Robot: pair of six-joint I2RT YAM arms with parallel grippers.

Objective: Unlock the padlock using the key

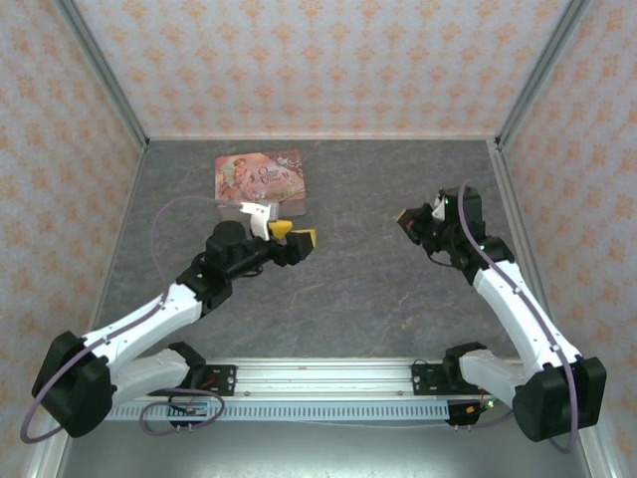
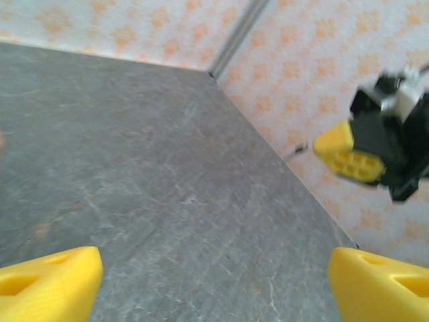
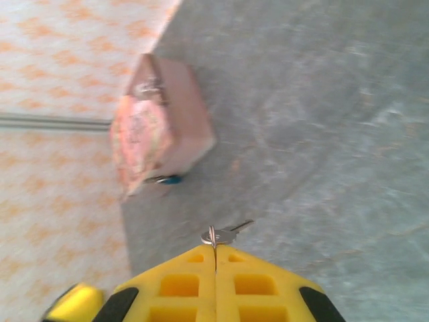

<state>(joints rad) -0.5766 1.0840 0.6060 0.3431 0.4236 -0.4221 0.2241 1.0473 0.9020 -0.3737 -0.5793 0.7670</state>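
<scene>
My right gripper [image 3: 215, 249] is shut on the ring of a small silver key [image 3: 228, 234], whose blade sticks out past the fingertips to the right. Ahead of it lies the pink picture-printed tin box [image 3: 161, 127], and the tiny blue padlock [image 3: 167, 179] hangs at the box's near lower edge. From above, the right gripper [image 1: 406, 220] hovers right of centre. My left gripper [image 1: 295, 235] sits just in front of the box [image 1: 261, 176]. Its yellow fingertips [image 2: 50, 285] stand wide apart over bare table, so the left gripper [image 2: 214, 288] is open. It faces the right gripper [image 2: 355, 155].
The grey stone-patterned table [image 1: 348, 289] is enclosed by patterned walls [image 1: 299, 60] on three sides. A metal rail [image 1: 318, 378] carrying both arm bases runs along the near edge. One yellow finger of the left gripper [image 3: 70, 303] shows at the bottom left of the right wrist view.
</scene>
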